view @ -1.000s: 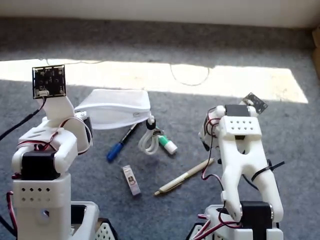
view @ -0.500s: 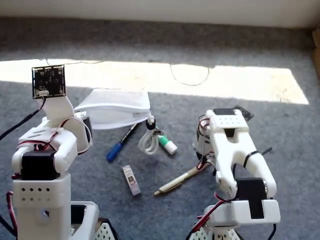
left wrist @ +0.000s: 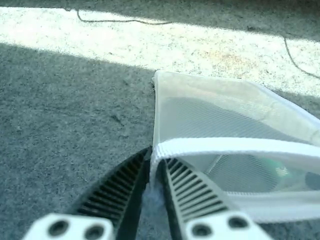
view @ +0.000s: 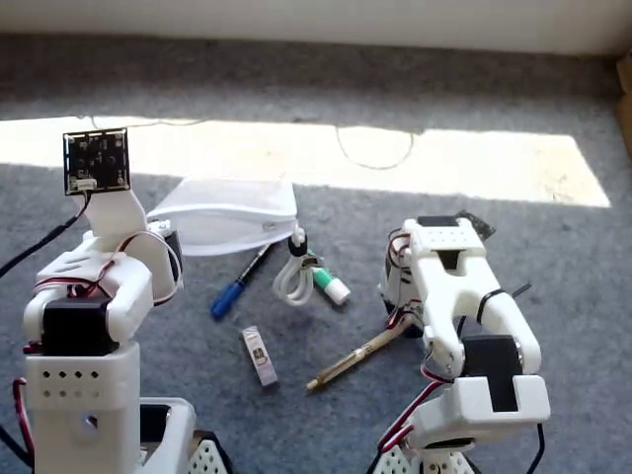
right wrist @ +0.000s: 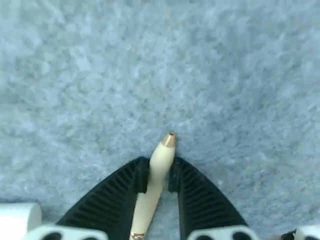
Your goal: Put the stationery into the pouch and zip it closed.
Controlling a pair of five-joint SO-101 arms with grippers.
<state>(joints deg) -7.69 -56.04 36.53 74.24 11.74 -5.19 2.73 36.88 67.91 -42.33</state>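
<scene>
Left gripper (left wrist: 155,161): mine, jaws nearly together, pinching the pouch's white edge band at one corner. A ribbed pad sits on each side of the fabric.
Pouch (left wrist: 226,131): white mesh, held up off the grey carpet (left wrist: 60,110). In the high view (view: 229,217) it is just fwd of my left arm (view: 94,296), its far edge at the sunlit strip (view: 474,163).
Pouch mouth: from my left wrist I see two white bands w/ a gap btw them. How far the zip has run, can't tell.
Right gripper (right wrist: 158,167): mine, jaws narrow, closed on the cream pen (right wrist: 161,152), one pad on each side of the barrel.
Cream pen, detail: coppery tip pokes out past my fingertips. In the high view (view: 351,357) it lies slanted on the carpet, one end under my right arm (view: 464,296), the other pointing twd the small box.
Blue pen (view: 237,284): on the carpet, dark end just beside the pouch's near edge, blue end twd my left arm.
White cord loop (view: 292,275): by the pouch's corner, next to the green-and-white marker.
Green-and-white marker (view: 330,286): on the carpet btw the cord loop and my right arm, apart from the pouch.
Small box (view: 260,355): lying btw my two arm bases, near the cream pen's free end, not touching it.
Thin wire (view: 375,158): curls across the sunlit strip, well apart from the stationery.
</scene>
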